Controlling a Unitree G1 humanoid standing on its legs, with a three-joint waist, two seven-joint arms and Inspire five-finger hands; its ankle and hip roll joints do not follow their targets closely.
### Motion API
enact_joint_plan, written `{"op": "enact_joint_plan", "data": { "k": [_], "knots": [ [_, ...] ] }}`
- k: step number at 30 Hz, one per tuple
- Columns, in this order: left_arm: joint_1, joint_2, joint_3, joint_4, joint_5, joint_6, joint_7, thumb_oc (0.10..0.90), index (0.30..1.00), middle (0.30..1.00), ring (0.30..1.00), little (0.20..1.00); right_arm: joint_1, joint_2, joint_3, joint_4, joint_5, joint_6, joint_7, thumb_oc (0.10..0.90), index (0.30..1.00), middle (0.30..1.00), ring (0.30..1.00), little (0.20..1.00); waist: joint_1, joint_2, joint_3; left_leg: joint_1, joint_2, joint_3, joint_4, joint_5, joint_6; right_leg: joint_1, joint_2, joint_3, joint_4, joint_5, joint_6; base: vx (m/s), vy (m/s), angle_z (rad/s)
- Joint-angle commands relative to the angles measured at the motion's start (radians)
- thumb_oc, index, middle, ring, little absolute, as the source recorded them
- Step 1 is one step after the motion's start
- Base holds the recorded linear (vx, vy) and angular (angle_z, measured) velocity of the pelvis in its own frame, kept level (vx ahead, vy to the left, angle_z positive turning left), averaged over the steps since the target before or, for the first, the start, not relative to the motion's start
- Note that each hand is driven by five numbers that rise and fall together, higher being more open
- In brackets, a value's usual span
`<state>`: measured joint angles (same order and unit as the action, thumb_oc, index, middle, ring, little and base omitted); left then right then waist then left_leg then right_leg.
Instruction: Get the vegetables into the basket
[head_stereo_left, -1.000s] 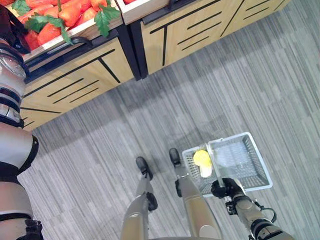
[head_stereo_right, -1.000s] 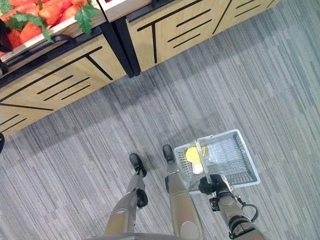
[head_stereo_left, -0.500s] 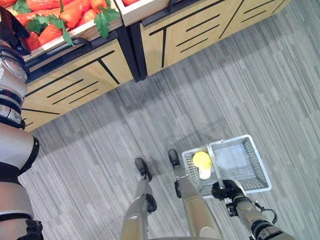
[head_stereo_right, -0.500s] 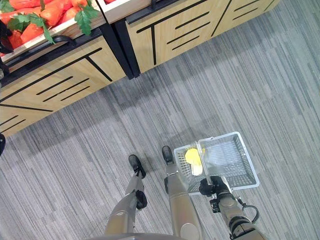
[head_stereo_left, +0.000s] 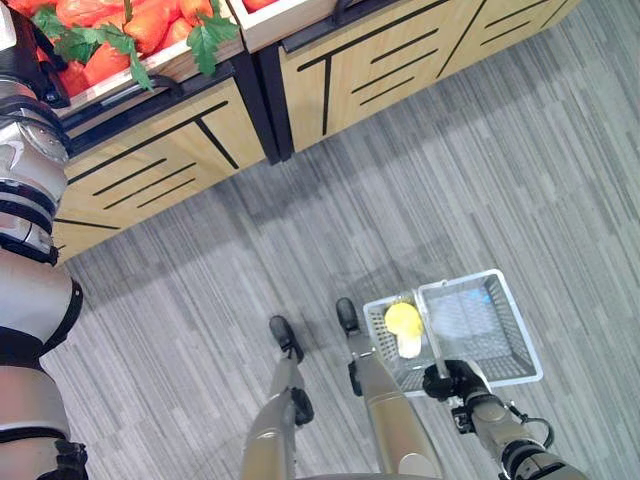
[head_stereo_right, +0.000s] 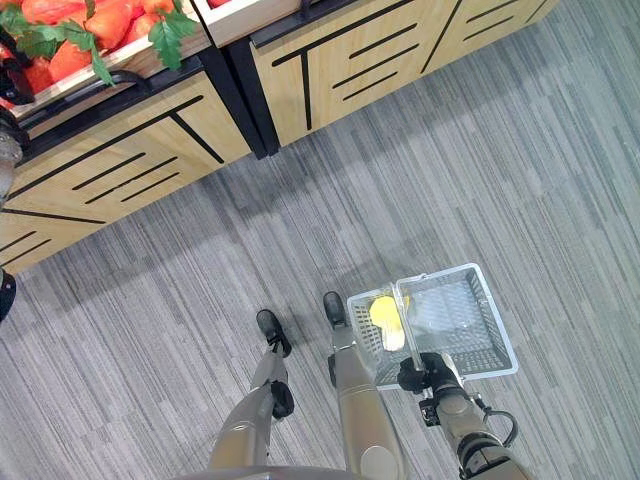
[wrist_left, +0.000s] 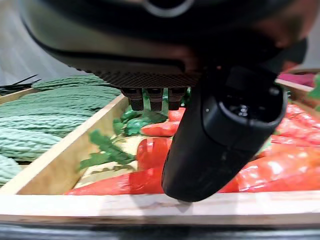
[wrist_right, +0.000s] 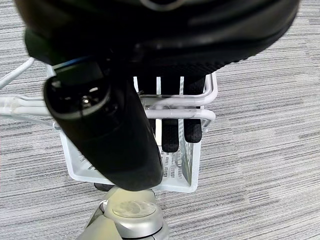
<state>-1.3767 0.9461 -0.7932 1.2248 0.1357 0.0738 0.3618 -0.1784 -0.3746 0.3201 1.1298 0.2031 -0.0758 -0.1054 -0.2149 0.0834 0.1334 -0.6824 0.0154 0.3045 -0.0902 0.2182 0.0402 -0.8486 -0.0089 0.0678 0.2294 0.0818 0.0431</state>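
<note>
Red-orange carrots (wrist_left: 150, 150) with green leaves lie heaped in a wooden crate (wrist_left: 55, 170) on the display stand, seen at the top left from the head (head_stereo_left: 150, 25). My left hand (wrist_left: 225, 135) hovers just above the heap, fingers straight and thumb out, holding nothing. Low at my right side hangs a white plastic basket (head_stereo_left: 520, 335). My right hand (head_stereo_left: 452, 380) is shut on its plastic handle (wrist_right: 175, 107). A yellow vegetable (head_stereo_left: 403, 320) lies in the basket's near end.
Bumpy green gourds (wrist_left: 45, 115) fill the compartment beside the carrots, behind a wooden divider. The light-wood display stand (head_stereo_left: 380, 50) with black trim runs along the far side. Grey striped floor (head_stereo_left: 450, 180) stretches between the stand and the basket.
My left arm has risen a little toward the carrot crate. The basket and my right hand hang as before.
</note>
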Motion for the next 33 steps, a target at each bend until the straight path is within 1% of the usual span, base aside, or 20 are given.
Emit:
{"op": "enact_joint_plan", "data": {
  "k": [1,4,6,8,9,12,16,21,28,29,33],
  "knots": [
    [-0.117,0.020,0.009,0.042,-0.055,-0.022,0.064,0.900,1.000,1.000,1.000,1.000,0.139,0.000,0.030,0.043,0.010,0.003,-0.002,0.400,0.300,0.300,0.300,0.300,0.001,-0.034,0.015,0.095,-0.026,-0.006,0.003,-0.167,-0.043,0.157,-0.012,-0.046,-0.317,0.112,0.081,0.00,0.000,0.00],
    [-0.146,0.036,0.006,0.030,-0.080,-0.036,0.083,0.900,1.000,1.000,1.000,1.000,0.134,0.006,0.031,0.060,0.006,0.007,-0.002,0.400,0.300,0.300,0.300,0.300,0.004,-0.030,0.005,0.101,-0.026,-0.008,0.003,-0.168,-0.044,0.163,-0.010,-0.048,-0.317,0.112,0.080,0.00,0.000,0.00],
    [-0.138,0.048,0.019,0.005,-0.102,-0.045,0.093,0.900,1.000,1.000,1.000,1.000,0.144,0.003,0.032,0.063,-0.002,0.011,-0.002,0.400,0.300,0.300,0.300,0.300,0.008,-0.029,-0.007,0.129,-0.023,-0.007,0.003,-0.173,-0.046,0.191,-0.010,-0.050,-0.317,0.103,0.078,0.00,0.000,0.00],
    [-0.136,0.048,0.020,0.005,-0.102,-0.045,0.093,0.900,1.000,1.000,1.000,1.000,0.144,0.003,0.032,0.063,-0.002,0.011,-0.002,0.400,0.300,0.300,0.300,0.300,0.008,-0.029,-0.005,0.132,-0.023,-0.007,0.003,-0.173,-0.047,0.194,-0.009,-0.050,-0.317,0.103,0.078,0.00,0.000,0.00],
    [-0.131,0.053,0.023,-0.008,-0.109,-0.050,0.095,0.900,1.000,1.000,1.000,1.000,0.148,-0.001,0.028,0.075,-0.007,0.020,0.002,0.400,0.300,0.300,0.300,0.300,0.011,-0.031,-0.020,0.176,-0.022,-0.004,0.003,-0.183,-0.049,0.234,-0.010,-0.052,-0.317,0.092,0.077,0.03,-0.002,-0.01],
    [-0.120,0.052,0.036,-0.013,-0.118,-0.053,0.094,0.900,1.000,1.000,1.000,1.000,0.154,-0.003,0.028,0.082,-0.017,0.026,0.006,0.400,0.300,0.300,0.300,0.300,0.013,-0.030,-0.025,0.210,-0.023,-0.006,0.003,-0.191,-0.051,0.270,-0.011,-0.053,-0.317,0.085,0.078,0.01,-0.001,-0.01],
    [-0.106,0.043,0.043,-0.028,-0.111,-0.060,0.078,0.900,1.000,1.000,1.000,1.000,0.159,-0.009,0.023,0.104,-0.040,0.041,0.016,0.400,0.300,0.300,0.300,0.300,0.013,-0.032,-0.037,0.292,-0.021,-0.007,0.003,-0.206,-0.058,0.356,-0.008,-0.061,-0.317,0.066,0.075,0.00,0.000,0.00],
    [-0.095,0.038,0.028,-0.047,-0.081,-0.059,0.051,0.900,1.000,1.000,1.000,1.000,0.161,-0.016,0.014,0.112,-0.043,0.049,0.024,0.400,0.300,0.300,0.300,0.300,0.015,-0.038,-0.043,0.346,-0.017,-0.008,0.003,-0.214,-0.060,0.414,-0.006,-0.063,-0.317,0.049,0.071,0.00,0.000,0.00],
    [-0.122,0.021,-0.005,-0.008,-0.068,-0.049,0.013,0.900,1.000,1.000,1.000,1.000,0.142,-0.023,0.016,0.120,-0.032,0.053,0.027,0.400,0.300,0.300,0.300,0.300,0.013,-0.035,-0.044,0.335,-0.018,-0.008,0.003,-0.204,-0.056,0.403,-0.002,-0.066,-0.317,0.049,0.069,-0.01,-0.005,0.00],
    [-0.132,0.022,-0.017,0.008,-0.059,-0.042,0.007,0.900,1.000,1.000,1.000,1.000,0.140,-0.022,0.020,0.124,-0.035,0.052,0.026,0.400,0.300,0.300,0.300,0.300,0.013,-0.034,-0.045,0.327,-0.018,-0.006,0.003,-0.202,-0.055,0.394,-0.001,-0.064,-0.317,0.052,0.069,0.00,0.000,0.00],
    [-0.134,0.017,-0.014,0.054,-0.052,-0.024,-0.003,0.900,1.000,1.000,1.000,1.000,0.133,-0.009,0.016,0.131,-0.020,0.048,0.014,0.400,0.300,0.300,0.300,0.300,0.007,-0.037,-0.038,0.284,-0.016,-0.003,0.003,-0.191,-0.055,0.350,0.003,-0.058,-0.317,0.062,0.070,0.00,0.000,0.00]
  ]
}}
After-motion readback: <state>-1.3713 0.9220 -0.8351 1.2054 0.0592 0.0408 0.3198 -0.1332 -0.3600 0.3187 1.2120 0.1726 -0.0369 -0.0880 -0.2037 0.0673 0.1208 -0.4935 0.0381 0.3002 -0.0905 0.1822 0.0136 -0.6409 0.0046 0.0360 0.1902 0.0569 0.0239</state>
